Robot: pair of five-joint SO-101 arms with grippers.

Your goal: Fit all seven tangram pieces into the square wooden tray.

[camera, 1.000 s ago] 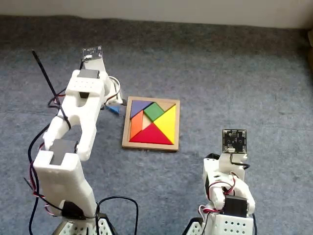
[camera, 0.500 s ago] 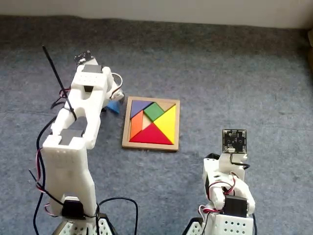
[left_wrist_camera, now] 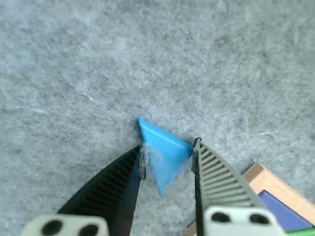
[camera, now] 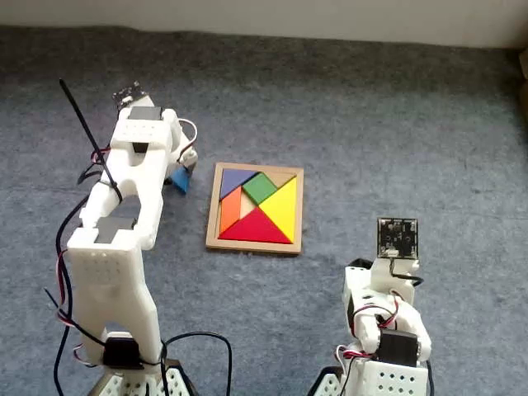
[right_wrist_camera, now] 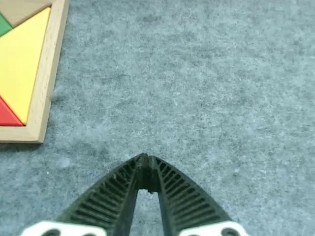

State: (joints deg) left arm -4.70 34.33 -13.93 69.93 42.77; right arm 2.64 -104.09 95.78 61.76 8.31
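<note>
Beside tray [camera: 254,245], over carpet [camera: 412,124], left claw [left_wrist_camera: 170,147] pinching triangle [left_wrist_camera: 158,140]

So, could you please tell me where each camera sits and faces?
High view: fixed overhead, looking down on the mat, the tray, the left arm and the right arm.
Left wrist view: on the left wrist, looking down past the left gripper, shut on the blue triangle.
Right wrist view: on the right wrist, looking down at the mat past the shut right gripper.
Shared: all show the tray.
</note>
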